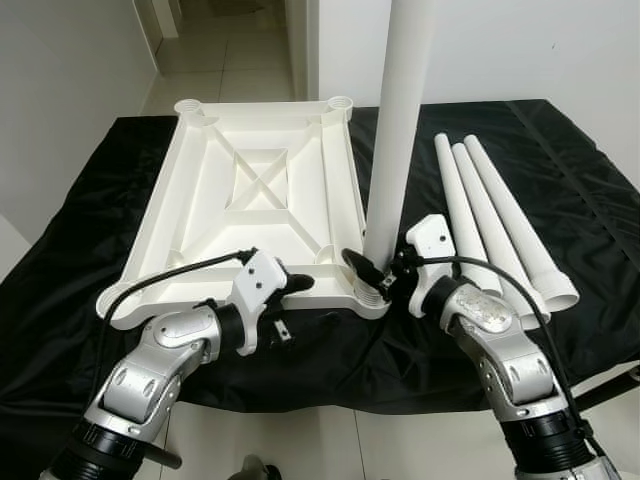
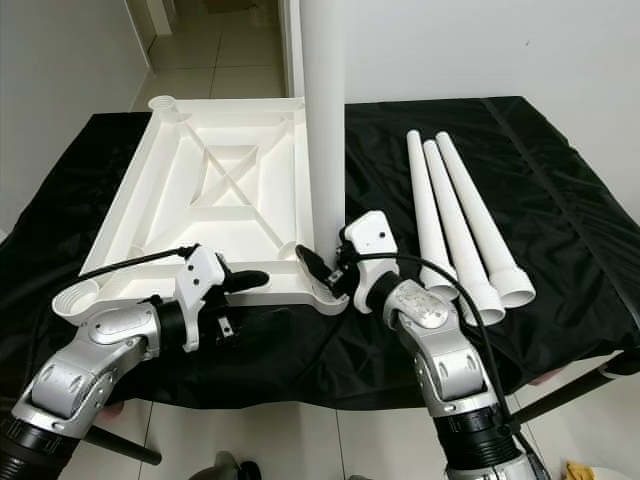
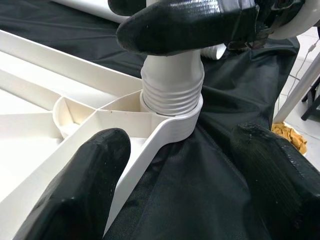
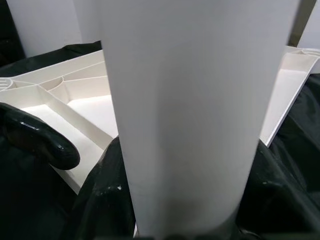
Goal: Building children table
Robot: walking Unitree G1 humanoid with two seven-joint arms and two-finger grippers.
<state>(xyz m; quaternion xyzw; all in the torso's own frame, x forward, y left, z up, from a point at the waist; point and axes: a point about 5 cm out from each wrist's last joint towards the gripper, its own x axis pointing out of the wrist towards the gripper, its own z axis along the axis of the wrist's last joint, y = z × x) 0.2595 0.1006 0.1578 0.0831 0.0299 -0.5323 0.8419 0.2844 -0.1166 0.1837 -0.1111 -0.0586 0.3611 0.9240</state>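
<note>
A white tabletop (image 1: 255,180) lies upside down on the black cloth. One white table leg (image 1: 400,130) stands upright in the near right corner socket (image 3: 172,125), its threaded end (image 3: 172,90) just above the socket. My right gripper (image 1: 375,272) is shut on this leg just above the threads, one finger (image 3: 190,25) crossing in front of it. My left gripper (image 1: 290,305) is open at the tabletop's near edge. One of its fingers (image 3: 75,190) lies over the rim and the other hangs over the cloth. Three more white legs (image 1: 490,215) lie side by side to the right.
The black cloth (image 1: 560,160) covers the whole work table, whose near edge runs just below my grippers. Behind are a white wall (image 1: 520,50) and a tiled floor (image 1: 230,50) through a doorway. To the left stands another white wall.
</note>
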